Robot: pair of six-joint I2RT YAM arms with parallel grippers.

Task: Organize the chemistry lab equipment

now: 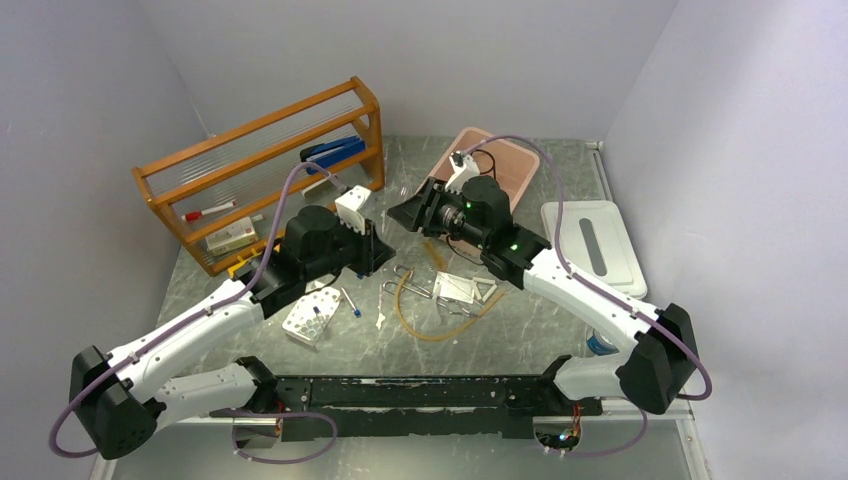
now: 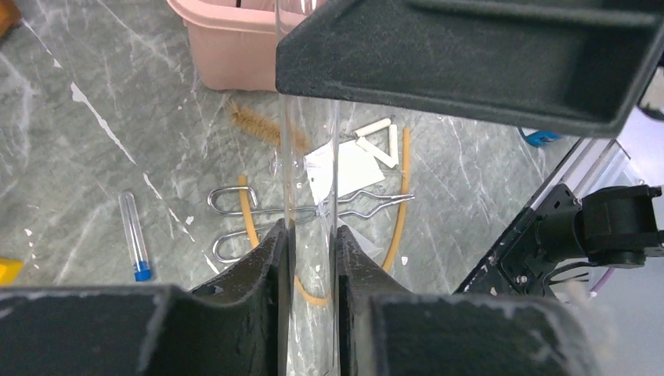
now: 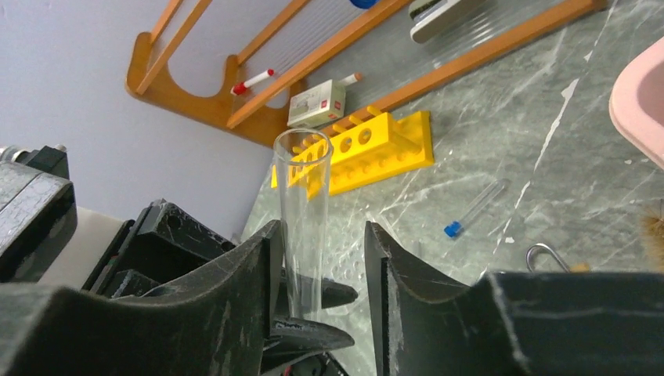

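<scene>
My left gripper point(image 2: 311, 231) is shut on a clear glass tube point(image 2: 309, 157) and holds it above the table. In the right wrist view the same tube point(image 3: 301, 204) stands between the jaws of my right gripper point(image 3: 322, 231), close to its left finger, with a gap on the other side. In the top view the two grippers, left point(image 1: 378, 250) and right point(image 1: 412, 215), meet at mid table. Below lie the amber rubber tube point(image 2: 403, 196), metal tongs point(image 2: 258, 211), a white mesh square point(image 2: 344, 168), a white triangle point(image 2: 376, 137) and a blue-capped vial point(image 2: 135, 235).
An orange wooden shelf point(image 1: 260, 170) stands at the back left, with a yellow tube rack point(image 3: 376, 149) in front of it. A white holed block point(image 1: 312, 315) lies near the left arm. A pink tray point(image 1: 505, 160) is at the back, a white tray point(image 1: 595, 240) at the right.
</scene>
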